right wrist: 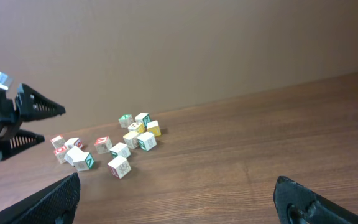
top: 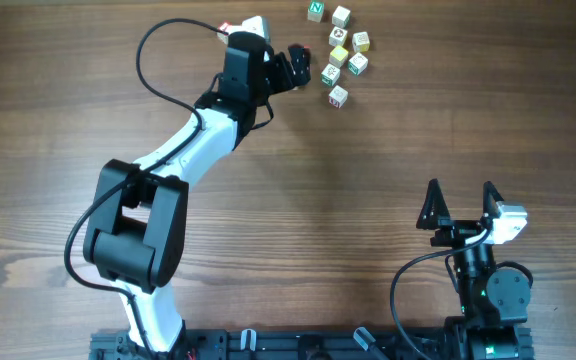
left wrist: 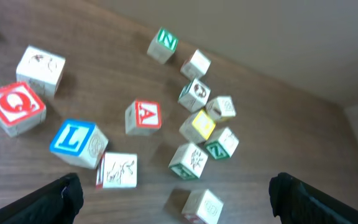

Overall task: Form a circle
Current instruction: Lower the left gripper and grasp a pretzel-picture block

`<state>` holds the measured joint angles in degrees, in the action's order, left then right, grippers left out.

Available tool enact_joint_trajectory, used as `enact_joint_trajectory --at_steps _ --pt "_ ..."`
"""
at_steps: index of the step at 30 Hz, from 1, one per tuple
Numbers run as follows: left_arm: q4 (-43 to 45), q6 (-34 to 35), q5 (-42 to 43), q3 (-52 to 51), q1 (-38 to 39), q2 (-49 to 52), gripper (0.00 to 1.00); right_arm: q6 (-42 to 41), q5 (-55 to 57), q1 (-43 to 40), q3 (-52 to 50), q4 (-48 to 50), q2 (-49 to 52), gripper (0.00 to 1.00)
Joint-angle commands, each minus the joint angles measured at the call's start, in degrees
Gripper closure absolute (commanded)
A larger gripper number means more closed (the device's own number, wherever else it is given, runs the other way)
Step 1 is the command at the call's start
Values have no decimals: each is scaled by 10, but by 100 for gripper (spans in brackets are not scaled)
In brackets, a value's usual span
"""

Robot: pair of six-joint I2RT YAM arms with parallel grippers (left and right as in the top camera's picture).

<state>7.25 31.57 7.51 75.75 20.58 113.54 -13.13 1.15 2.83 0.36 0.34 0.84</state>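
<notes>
Black fingertips (left wrist: 64, 198) of the left gripper (left wrist: 176, 202) framed the bottom corners of its wrist view, spread wide and holding nothing. Just past them, wooden letter cubes (left wrist: 118, 170) lay scattered on the table (left wrist: 278, 124): a red Q cube (left wrist: 14, 107), a blue L cube (left wrist: 73, 140), a red A cube (left wrist: 143, 117), and a green N cube (left wrist: 163, 43) off on its own. No ring to speak of! The closest thing to a circle was a tight clump (left wrist: 201, 124) of cubes, a yellow face in the middle and its neighbours touching, just beyond the A. From overhead, the left arm (top: 188, 145) lay stretched toward the table's far edge, its gripper just beside that clump. The right gripper (top: 460, 205) sat well apart, close to its base, jaws wide apart and empty.
</notes>
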Motion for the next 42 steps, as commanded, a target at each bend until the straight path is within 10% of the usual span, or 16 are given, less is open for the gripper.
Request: enact_joint_trajectory --at_steps 1,8,34,42 --pt "6 11 -14 38 0 34 0 10 5 -3 -1 2 -4 0" --pt "-97 11 -17 178 5 138 0 10 5 -3 -1 2 -4 0" --pt "-114 16 -89 180 -8 189 2 10 5 -3 -1 2 -4 0" --pt "-109 19 -87 180 -7 229 19 10 5 -3 -1 2 -4 0"
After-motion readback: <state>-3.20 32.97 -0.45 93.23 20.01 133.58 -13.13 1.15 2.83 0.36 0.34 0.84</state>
